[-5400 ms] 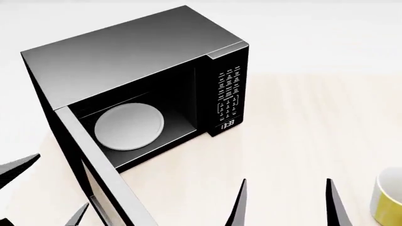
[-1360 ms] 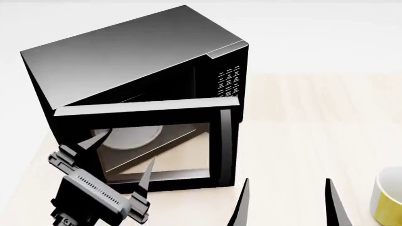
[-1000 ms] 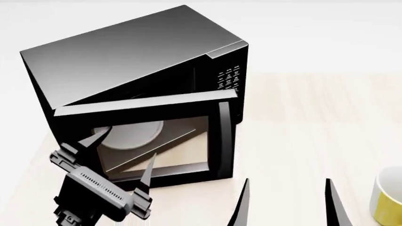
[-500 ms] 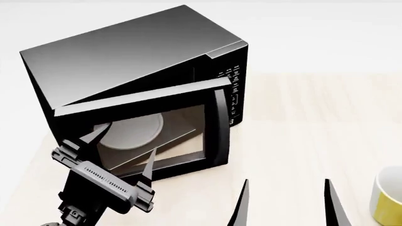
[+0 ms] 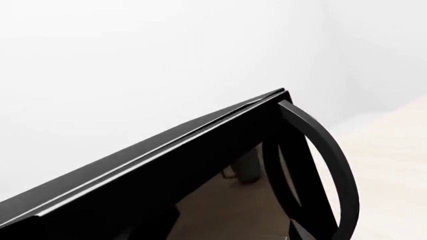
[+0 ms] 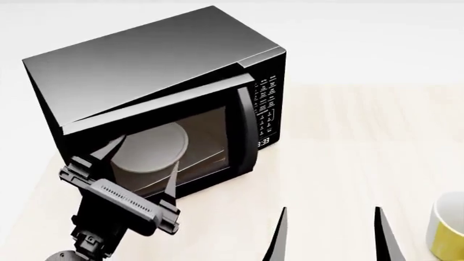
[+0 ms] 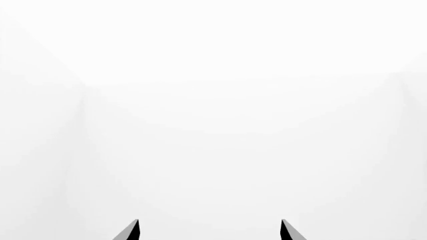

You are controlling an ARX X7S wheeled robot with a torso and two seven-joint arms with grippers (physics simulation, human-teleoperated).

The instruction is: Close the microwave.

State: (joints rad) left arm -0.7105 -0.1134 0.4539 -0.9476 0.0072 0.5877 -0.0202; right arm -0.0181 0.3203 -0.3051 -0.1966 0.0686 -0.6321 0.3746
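The microwave (image 6: 156, 103) stands on the pale wooden table (image 6: 348, 157), toward the table's left side in the head view, its black body turned so the keypad (image 6: 266, 109) and small clock (image 6: 263, 142) face forward and right. Its glass-windowed door (image 6: 163, 155) is nearly closed but not latched: a narrow wedge of gap shows along the top edge on the handle side, and the curved black handle (image 6: 248, 128) stands just off the keypad panel. Through the glass the round turntable plate (image 6: 149, 149) shows dimly. The left gripper (image 6: 141, 166) is against the door's outer face low on the hinge side, its two fingers spread apart and holding nothing; the left wrist view looks along the door's top edge to the handle (image 5: 320, 155). This looks like the last stretch of the closing push. The next move would call for a short, steady press toward the microwave body, best applied nearer the handle side, until the gap vanishes. The right gripper (image 6: 330, 234) hangs idle near the table's front edge, fingers parted and empty, well apart from the microwave. A yellow-and-white mug (image 6: 448, 228) sits at the far right edge.
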